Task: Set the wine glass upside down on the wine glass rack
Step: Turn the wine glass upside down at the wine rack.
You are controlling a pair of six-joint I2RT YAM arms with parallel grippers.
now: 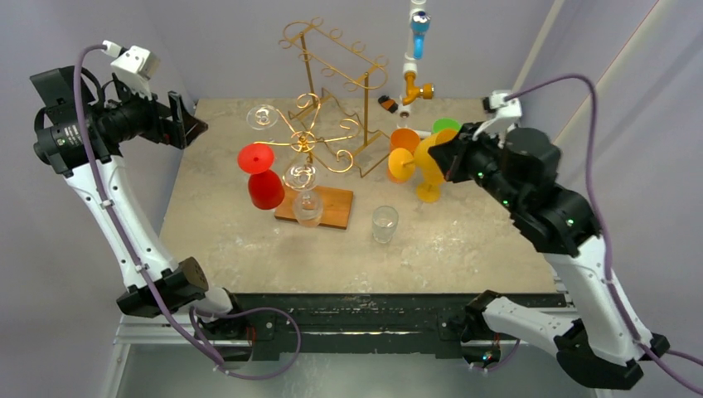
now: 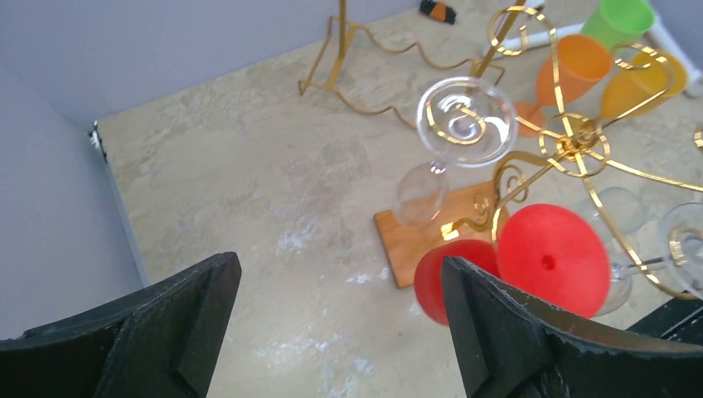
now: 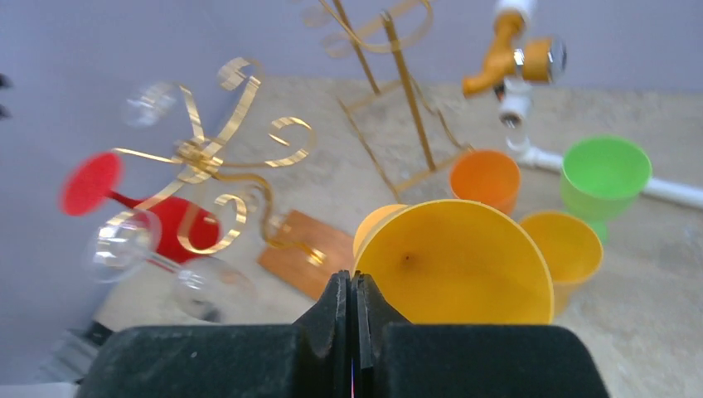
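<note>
1. Left arm: raised over the far-left corner of the bench (image 1: 249,257). The left gripper (image 2: 338,272) is spread wide with nothing between its fingers. It is well apart from the rack.

2. Right arm: reaching in from the right edge. In the wrist view the right gripper (image 3: 353,280) has its fingers pressed together, with only a thin seam between them. The yellow wine glass (image 3: 456,265) sits directly ahead of the tips. I cannot tell whether the fingers touch it.

3. Task item: the yellow wine glass is in the far-right part of the bench, well apart from the rack. A broad round yellow face is turned towards the wrist camera. I cannot tell whether that face is the rim or the foot.

4. Wine glass rack (image 1: 303,141): gold scrollwork on a wooden base (image 1: 327,207), near the middle of the bench.
   - A red glass (image 1: 265,189) hangs bowl-down on the side towards the left edge.
   - A clear glass (image 1: 307,207) hangs bowl-down on the near side.
   - A second clear glass (image 2: 464,123) hangs on the far-left arm.

5. Other items:
   - An orange cup (image 3: 485,178), a green cup (image 3: 605,170) and a second yellow cup (image 3: 568,249) are grouped just beyond the yellow wine glass.
   - A clear tumbler (image 1: 385,224) stands upright towards the near edge, beside the wooden base.
</note>
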